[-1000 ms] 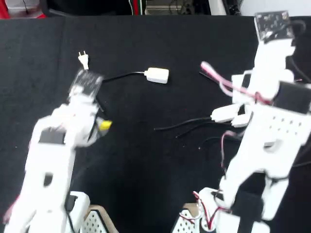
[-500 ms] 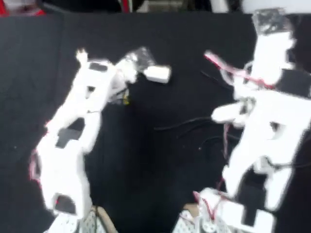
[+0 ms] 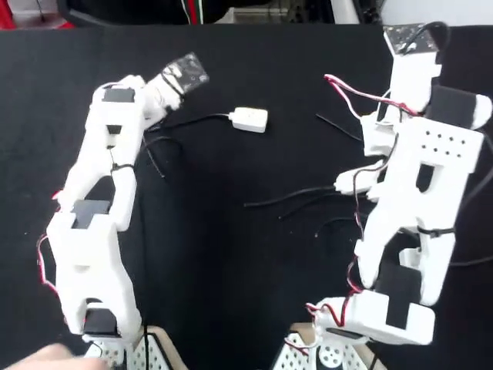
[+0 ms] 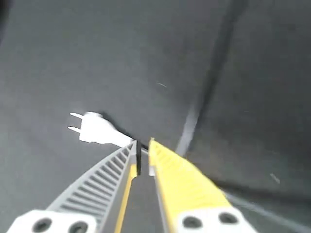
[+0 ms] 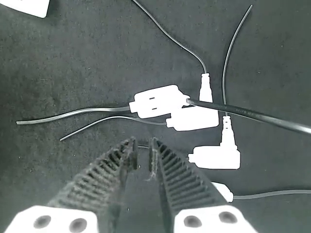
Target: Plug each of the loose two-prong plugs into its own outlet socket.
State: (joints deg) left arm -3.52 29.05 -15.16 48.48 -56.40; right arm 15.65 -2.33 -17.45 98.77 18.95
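left gripper (image 4: 142, 145) looks clenched on loose plug's cable end: open jaws first, then pinch its body squarely.

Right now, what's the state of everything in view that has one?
Left end effector: shut.
Right end effector: shut, empty.
Plug: loose, held in the left end effector, prongs bare.
Socket: slots empty.
Far socket: nothing plugged in.
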